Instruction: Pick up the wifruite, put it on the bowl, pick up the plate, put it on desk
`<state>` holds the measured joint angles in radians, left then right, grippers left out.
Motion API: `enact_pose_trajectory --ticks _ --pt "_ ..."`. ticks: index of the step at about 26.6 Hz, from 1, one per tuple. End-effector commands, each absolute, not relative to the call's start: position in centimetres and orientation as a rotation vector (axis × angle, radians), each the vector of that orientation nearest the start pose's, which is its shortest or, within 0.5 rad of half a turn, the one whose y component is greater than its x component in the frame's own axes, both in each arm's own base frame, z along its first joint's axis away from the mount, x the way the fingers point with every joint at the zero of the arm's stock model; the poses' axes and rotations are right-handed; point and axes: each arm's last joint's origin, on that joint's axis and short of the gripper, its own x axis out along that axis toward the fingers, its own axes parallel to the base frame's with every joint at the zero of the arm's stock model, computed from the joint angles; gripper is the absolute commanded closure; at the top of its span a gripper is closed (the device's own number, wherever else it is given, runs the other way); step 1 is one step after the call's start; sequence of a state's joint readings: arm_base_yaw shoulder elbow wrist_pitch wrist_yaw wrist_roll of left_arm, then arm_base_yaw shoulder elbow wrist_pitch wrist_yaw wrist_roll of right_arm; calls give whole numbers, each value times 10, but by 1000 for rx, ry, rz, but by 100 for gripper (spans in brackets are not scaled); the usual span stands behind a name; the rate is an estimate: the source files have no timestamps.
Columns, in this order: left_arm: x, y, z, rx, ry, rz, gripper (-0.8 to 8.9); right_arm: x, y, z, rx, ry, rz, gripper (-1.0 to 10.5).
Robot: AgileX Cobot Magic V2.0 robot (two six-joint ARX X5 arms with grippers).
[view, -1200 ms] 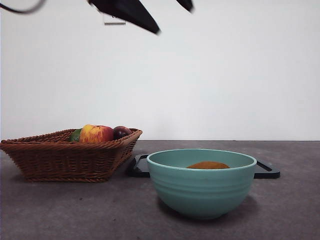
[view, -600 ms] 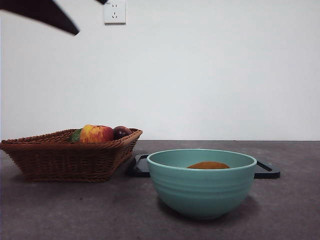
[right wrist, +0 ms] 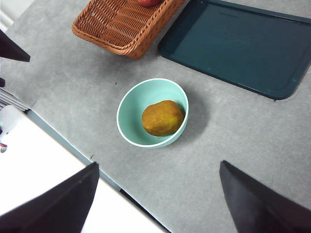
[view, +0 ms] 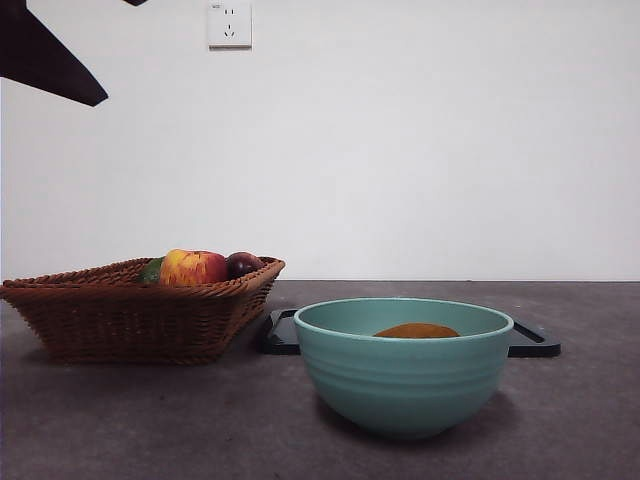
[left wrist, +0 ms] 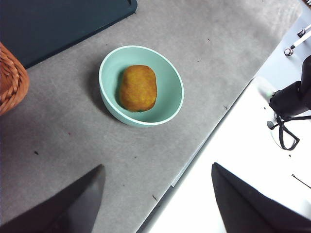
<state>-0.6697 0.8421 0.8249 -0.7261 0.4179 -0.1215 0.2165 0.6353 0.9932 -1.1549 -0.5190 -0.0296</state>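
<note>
Inside: wifruite within bowl rim

We seem to be in a lab or robot test room, not a home: a bare white wall with one socket behind a grey-brown desk. Past the desk's edge we see white floor, black cables and stand hardware.

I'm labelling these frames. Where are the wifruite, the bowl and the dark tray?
wifruite (left wrist: 138,88), left wrist view, middle of its skin.
bowl (view: 403,385), front view, ridged outer wall.
dark tray (right wrist: 238,46), right wrist view, bare floor.
</note>
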Motion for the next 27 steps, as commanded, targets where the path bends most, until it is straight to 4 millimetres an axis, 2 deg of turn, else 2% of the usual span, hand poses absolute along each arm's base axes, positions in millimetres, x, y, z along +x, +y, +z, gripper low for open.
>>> enact_pose_trajectory --ticks 1,7,15,21,27 --pt "118 -110 294 -9 828 -994 470 76 32 340 126 791 695 551" --pt "119 -110 295 -9 823 -995 470 89 35 326 205 872 656 574" --pt "119 -110 295 -9 823 -995 470 120 46 285 309 934 628 578" --pt "119 -110 295 -9 823 -995 470 141 64 254 331 977 659 584" --pt "119 -110 295 -9 823 -995 470 159 88 231 236 991 609 631"
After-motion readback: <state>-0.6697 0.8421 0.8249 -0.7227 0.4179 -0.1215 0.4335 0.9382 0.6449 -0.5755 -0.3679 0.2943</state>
